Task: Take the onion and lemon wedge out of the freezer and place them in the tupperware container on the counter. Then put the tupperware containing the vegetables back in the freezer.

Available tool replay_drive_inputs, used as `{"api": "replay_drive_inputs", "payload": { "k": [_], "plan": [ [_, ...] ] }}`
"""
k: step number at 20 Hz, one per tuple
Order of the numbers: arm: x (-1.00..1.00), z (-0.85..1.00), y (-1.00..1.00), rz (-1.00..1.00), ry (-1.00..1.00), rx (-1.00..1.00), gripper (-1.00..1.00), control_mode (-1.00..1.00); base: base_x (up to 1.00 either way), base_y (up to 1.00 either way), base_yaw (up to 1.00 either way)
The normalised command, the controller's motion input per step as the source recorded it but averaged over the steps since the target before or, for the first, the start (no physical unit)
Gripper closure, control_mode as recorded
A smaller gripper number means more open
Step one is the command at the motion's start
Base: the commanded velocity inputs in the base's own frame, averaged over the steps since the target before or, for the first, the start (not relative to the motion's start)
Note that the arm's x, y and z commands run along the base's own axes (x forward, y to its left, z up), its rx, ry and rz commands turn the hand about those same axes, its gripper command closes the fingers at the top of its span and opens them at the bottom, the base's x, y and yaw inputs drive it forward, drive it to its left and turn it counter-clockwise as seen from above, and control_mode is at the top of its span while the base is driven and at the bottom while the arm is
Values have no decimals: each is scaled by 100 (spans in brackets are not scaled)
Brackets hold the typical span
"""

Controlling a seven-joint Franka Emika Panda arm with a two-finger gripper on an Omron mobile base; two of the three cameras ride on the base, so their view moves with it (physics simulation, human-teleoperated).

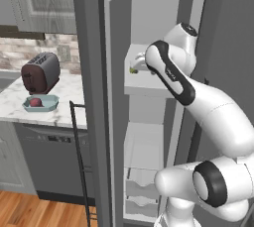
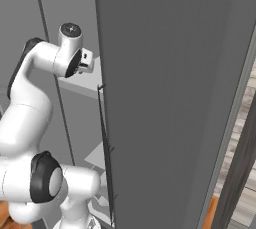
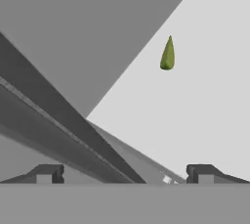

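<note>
The freezer (image 1: 149, 32) stands open, and my arm reaches onto its upper white shelf (image 1: 144, 85). The lemon wedge (image 3: 167, 54), small and yellow-green, lies on that shelf ahead of my gripper (image 3: 125, 174) and a little to its right in the hand view. The gripper is open, with nothing between its fingertips (image 3: 49, 173), and stands apart from the wedge. In the left base view the lemon wedge (image 1: 133, 70) sits just beside the gripper (image 1: 138, 65). The dark red onion (image 1: 35, 102) rests inside the teal tupperware container (image 1: 47, 105) on the marble counter (image 1: 64, 114).
A dark red toaster (image 1: 40, 72) stands right behind the tupperware container. The freezer door (image 1: 113, 122) hangs open between counter and shelf, its dark handle (image 1: 79, 156) pointing outward. White drawers (image 1: 141, 191) fill the lower freezer. A wide grey door panel (image 2: 170, 98) blocks the right base view.
</note>
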Motion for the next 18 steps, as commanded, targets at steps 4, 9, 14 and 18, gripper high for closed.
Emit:
{"api": "replay_drive_inputs", "payload": {
  "k": [4,9,14,18],
  "plan": [
    [16,0,-14,0,1,-4,-100,-100,0,0,0],
    [22,0,-1,0,0,-5,-100,-100,0,0,0],
    [25,0,0,0,0,-3,-100,-100,0,0,0],
    [24,-1,0,0,0,-2,-100,-100,0,0,0]
  ]
}}
